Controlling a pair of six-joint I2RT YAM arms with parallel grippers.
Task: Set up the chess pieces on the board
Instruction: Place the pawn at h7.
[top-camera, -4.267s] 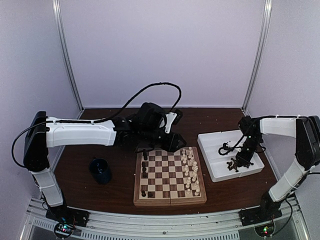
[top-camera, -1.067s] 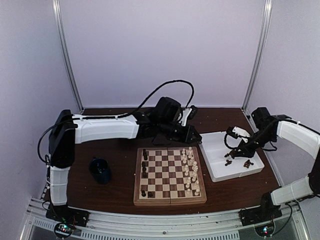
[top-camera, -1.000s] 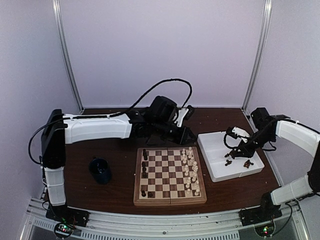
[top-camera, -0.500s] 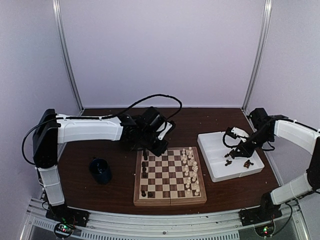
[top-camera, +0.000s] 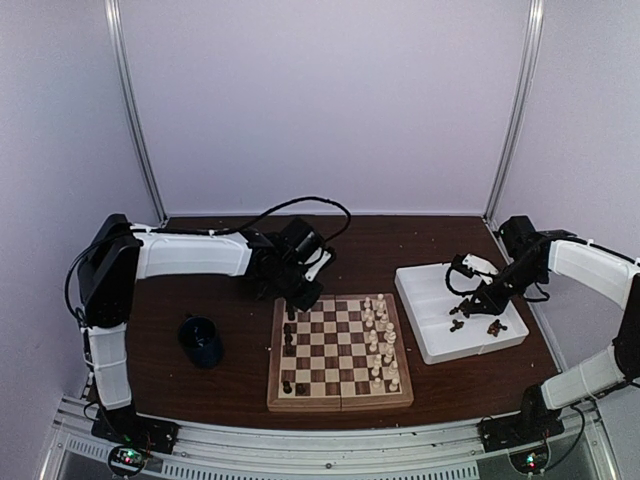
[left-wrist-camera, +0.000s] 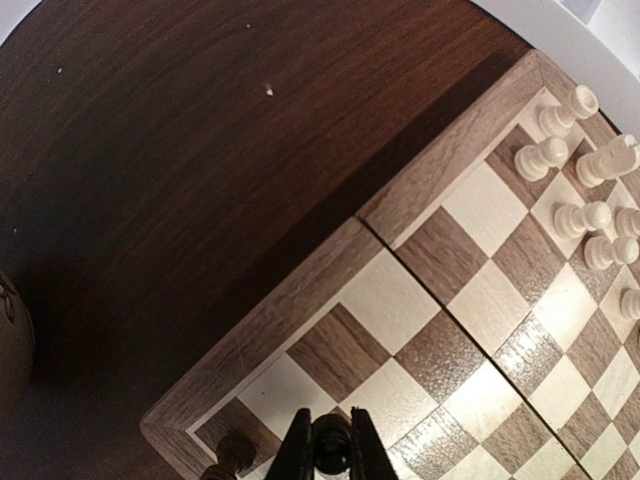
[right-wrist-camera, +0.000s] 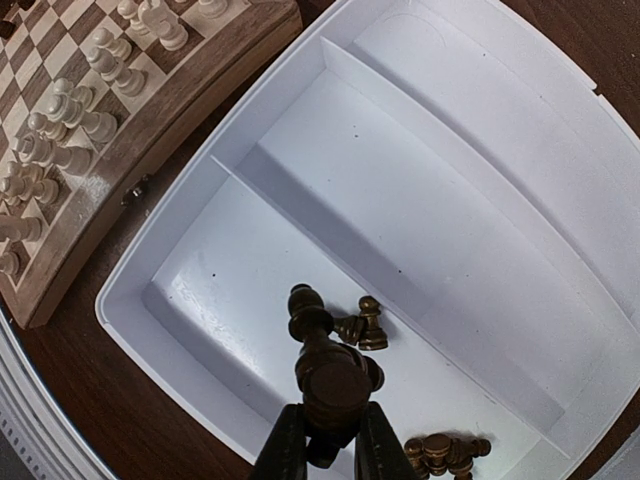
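- Top external: the left gripper (top-camera: 293, 300) is hanging over the far left corner of the board (top-camera: 340, 403). There the dark pieces (top-camera: 289, 342) are lining the left edge and the cream pieces (top-camera: 381, 340) are filling the right side. The right gripper (top-camera: 468, 302) is hovering over the near compartment of the white tray (top-camera: 410, 290), which is lying just beside the board. A blue cup (top-camera: 202, 341) is sitting apart on the table (top-camera: 202, 284).
- Left wrist: the jaws are pinching narrowly on a small dark chessman (left-wrist-camera: 330, 445). It is poised over the square next to the corner one, where a standing dark piece (left-wrist-camera: 232, 456) is occupying its place. Whether the held one is touching the board I cannot tell. The step in hand is looking like placement in the dark pawn row. The next move is calling for a straight descent and a gentle release that is not knocking the neighbour.
- Right wrist: the jaws are clamping narrowly on a tall dark piece (right-wrist-camera: 330, 385) above the tray, with a few loose dark ones (right-wrist-camera: 364, 326) lying below. By my judgement it is needing a carry across to the board's dark side next.
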